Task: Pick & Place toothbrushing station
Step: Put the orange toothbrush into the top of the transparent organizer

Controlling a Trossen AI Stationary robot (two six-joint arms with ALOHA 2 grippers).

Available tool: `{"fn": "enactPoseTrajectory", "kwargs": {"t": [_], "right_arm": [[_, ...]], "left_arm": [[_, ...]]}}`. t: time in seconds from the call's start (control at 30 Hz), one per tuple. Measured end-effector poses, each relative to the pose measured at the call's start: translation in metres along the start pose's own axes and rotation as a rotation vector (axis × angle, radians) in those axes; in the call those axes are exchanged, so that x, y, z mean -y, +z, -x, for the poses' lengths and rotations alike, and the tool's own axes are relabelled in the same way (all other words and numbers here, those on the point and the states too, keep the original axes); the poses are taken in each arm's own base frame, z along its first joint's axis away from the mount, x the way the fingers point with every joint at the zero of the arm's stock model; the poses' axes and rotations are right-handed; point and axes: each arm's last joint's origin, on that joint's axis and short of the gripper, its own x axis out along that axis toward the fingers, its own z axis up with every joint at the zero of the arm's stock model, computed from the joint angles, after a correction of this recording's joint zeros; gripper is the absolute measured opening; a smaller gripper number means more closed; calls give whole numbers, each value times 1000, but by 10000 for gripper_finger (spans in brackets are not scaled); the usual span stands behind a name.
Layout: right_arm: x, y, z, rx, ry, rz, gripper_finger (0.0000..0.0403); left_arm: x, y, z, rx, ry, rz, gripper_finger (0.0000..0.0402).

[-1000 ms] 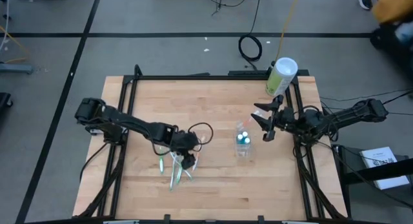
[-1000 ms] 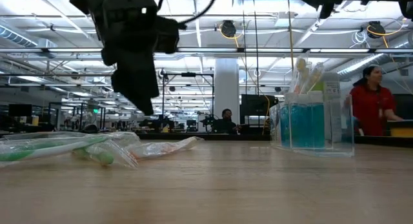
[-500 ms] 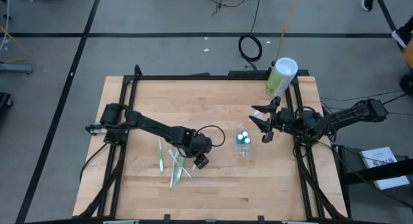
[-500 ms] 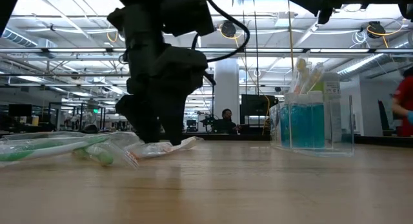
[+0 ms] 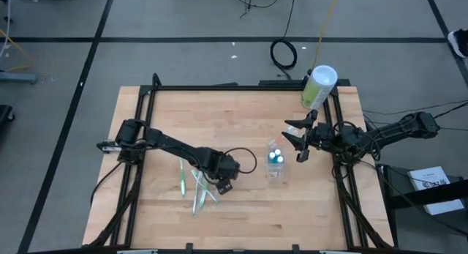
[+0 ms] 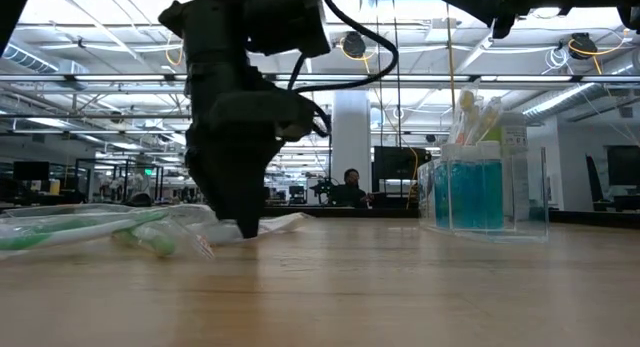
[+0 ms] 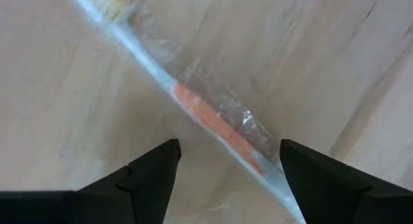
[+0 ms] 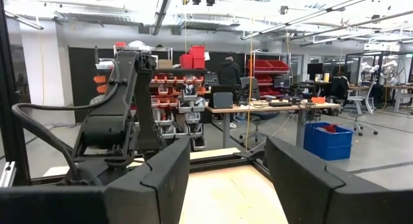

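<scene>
Near the worktop [image 5: 241, 115] middle, my left tool [image 5: 224, 186] hangs low with fingers spread over a wrapped pink-handled brush [image 7: 213, 117], gripping nothing. More wrapped brushes [image 5: 194, 187] lie left of it. My right tool [image 5: 295, 142] waits released beside the clear cup [image 5: 275, 162].

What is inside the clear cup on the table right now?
The clear cup holds a few upright brushes or tubes, showing as white tops from above and pale tips above its rim; bluish contents fill the lower part. Their exact number cannot be told.
</scene>
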Motion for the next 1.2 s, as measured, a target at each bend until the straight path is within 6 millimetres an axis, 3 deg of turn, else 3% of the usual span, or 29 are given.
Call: {"fn": "enactPoseTrajectory", "kwargs": {"t": [0.13, 0.4, 0.6, 0.7, 0.83, 1.2], "right_arm": [[0, 0, 0, 0, 0, -2, 194], [0, 0, 0, 1, 0, -3, 194], [0, 0, 0, 0, 0, -3, 194], [0, 0, 0, 0, 0, -3, 194], [0, 0, 0, -2, 0, -2, 194], [0, -3, 0, -30, 1, -6, 194]], "left_arm": [[-4, -3, 4, -48, 71, -78, 282], [-21, -7, 20, -46, 467, -184, 282], [-30, 1, 21, -35, 477, -131, 282], [-39, 4, 22, -17, 496, 11, 282], [-46, 11, 24, -6, 424, 212, 282], [-12, 14, 27, 10, 54, 89, 282]]}}
